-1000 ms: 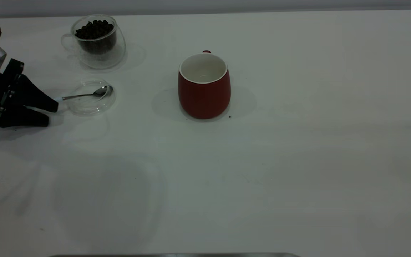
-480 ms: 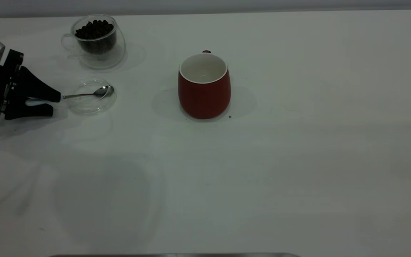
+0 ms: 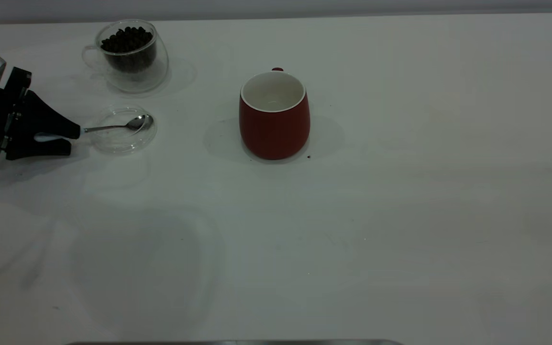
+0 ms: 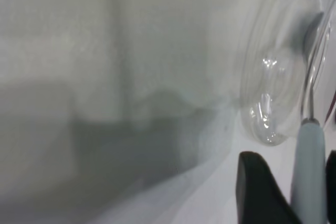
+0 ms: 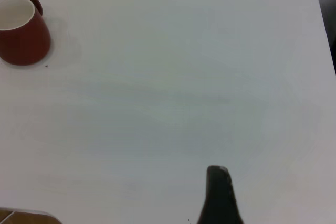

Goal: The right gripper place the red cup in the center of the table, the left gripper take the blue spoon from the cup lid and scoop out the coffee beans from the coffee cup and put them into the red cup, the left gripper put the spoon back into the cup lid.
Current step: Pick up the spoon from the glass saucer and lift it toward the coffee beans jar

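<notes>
Red cup (image 3: 274,120): upright at table (image 3: 400,215) centre, empty.

Coffee cup (image 3: 132,55): at 10 o'clock from the red cup, holding the beans (image 3: 127,40).

Lid (image 3: 121,130): at 9 o'clock from the red cup; spoon (image 3: 113,127) bowl resting in it.

Left hand (image 3: 67,139): at the table's 9 o'clock edge, fingers narrowly parted astride the spoon's pale handle; whether they touch it cannot be told.

Right hand (image 5: 219,192): away from the work; empty; whether open or closed cannot be told.

Risk: an off-centre pinch may let the thin handle pivot or slip, dragging the lid.
</notes>
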You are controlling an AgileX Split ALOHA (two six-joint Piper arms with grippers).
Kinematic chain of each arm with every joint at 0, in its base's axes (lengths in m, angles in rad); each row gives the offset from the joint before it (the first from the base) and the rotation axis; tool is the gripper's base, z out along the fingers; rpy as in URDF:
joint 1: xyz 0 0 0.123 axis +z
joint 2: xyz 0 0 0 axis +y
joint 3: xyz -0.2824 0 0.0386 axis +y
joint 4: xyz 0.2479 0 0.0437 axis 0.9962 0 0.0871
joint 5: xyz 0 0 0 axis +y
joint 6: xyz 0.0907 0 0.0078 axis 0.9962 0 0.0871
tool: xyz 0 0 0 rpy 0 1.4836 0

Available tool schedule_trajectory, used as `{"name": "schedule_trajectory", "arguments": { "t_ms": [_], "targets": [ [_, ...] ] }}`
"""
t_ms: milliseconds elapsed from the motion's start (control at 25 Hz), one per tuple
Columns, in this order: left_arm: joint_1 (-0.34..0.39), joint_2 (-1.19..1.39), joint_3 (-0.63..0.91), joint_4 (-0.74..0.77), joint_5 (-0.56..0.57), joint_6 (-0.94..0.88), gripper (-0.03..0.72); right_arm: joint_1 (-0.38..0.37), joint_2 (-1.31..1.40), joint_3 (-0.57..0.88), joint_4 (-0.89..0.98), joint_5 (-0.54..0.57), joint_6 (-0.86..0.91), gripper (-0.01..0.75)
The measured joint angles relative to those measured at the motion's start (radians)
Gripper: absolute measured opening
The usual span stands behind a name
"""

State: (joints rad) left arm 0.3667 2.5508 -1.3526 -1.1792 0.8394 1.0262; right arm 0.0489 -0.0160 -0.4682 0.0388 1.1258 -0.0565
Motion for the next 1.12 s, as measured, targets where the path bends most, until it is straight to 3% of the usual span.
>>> {"name": "schedule_trajectory", "arguments": {
  "t_ms": [240,800,1120],
  "targets": [
    [0.0,0.0,0.0,-0.01,0.008,0.004,0.24,0.0,0.0,0.0,0.0,0.0,0.0,0.586],
    [0.0,-0.039,0.0,-0.002,0.002,0.009,0.212,0.0,0.0,0.0,0.0,0.0,0.0,0.586],
    [0.0,-0.096,0.0,-0.001,-0.009,0.015,0.119,0.0,0.0,0.0,0.0,0.0,0.0,0.586]
  ]
}}
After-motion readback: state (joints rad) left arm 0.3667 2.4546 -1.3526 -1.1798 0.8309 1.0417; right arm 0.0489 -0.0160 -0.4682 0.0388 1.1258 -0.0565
